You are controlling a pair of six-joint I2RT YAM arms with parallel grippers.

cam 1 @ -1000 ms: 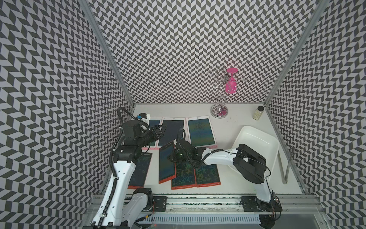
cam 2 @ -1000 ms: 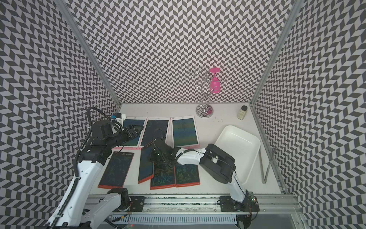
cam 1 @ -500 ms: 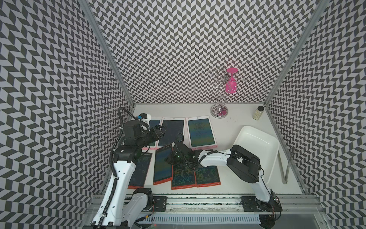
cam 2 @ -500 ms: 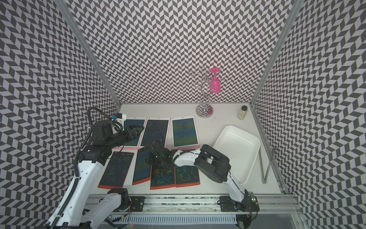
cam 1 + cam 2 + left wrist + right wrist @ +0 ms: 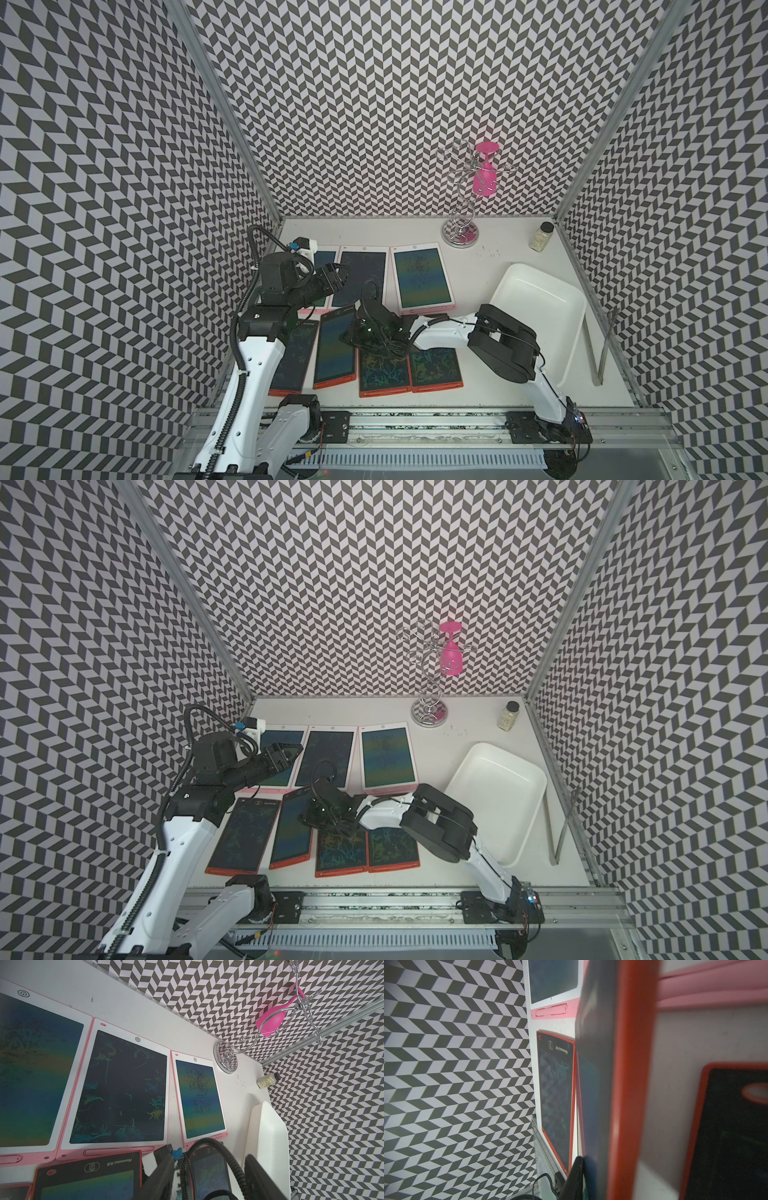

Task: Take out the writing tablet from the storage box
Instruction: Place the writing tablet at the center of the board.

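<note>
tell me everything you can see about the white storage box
The storage box is a shallow white tray, plastic by its look, with rounded corners and a raised rim. It is empty and lies flat on the table at the robot's right, angled to the table's edges. In both top views the right arm overlaps its near rim; contact cannot be told.

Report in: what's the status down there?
Left gripper open, empty, above pink tablets. Right gripper at tilted red tablet, grip unclear. Box empty. Neighbouring tablets close either side.
</note>
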